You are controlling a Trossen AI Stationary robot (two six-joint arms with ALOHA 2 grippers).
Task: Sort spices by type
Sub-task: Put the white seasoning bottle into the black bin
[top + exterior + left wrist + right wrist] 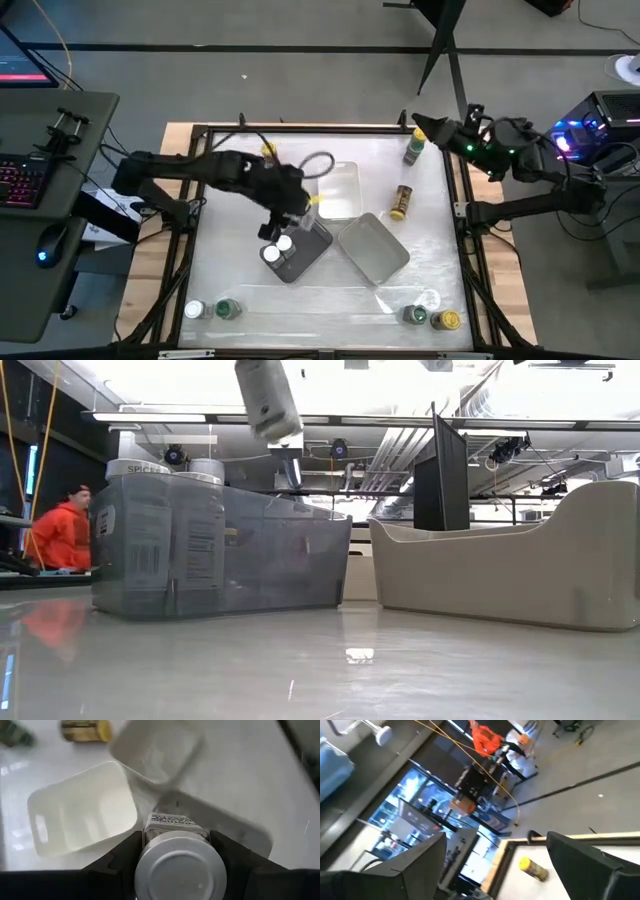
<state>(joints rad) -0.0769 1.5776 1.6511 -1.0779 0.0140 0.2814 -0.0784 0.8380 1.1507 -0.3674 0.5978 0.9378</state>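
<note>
The left gripper (292,212) hangs over the middle of the surface (430,230), clenched on a white-lidded jar (180,870); in the left wrist view the dark fingers (117,857) press both flanks of the jar, whose long axis runs upright, lid toward the camera. Directly below and toward 6 o'clock of that gripper sits the dark grey tray (305,255), which already carries two white-lidded jars (278,250) standing side by side. The relation that governs the coming move is therefore vertical: the held jar is above the tray's 12 o'clock end, and by my judgement needs only a short descent into free space beside the two lids. The white tray (340,190) lies just at 1 o'clock of the gripper, the light grey tray (375,250) at 4 o'clock. The right gripper (428,124) waits at the surface's far right corner, fingers spread and holding nothing; a yellow-lidded jar (414,148) lies just at its 6 o'clock and another yellow-lidded jar (401,202) farther toward 6 o'clock, both nearer the right arm than the left.
</note>
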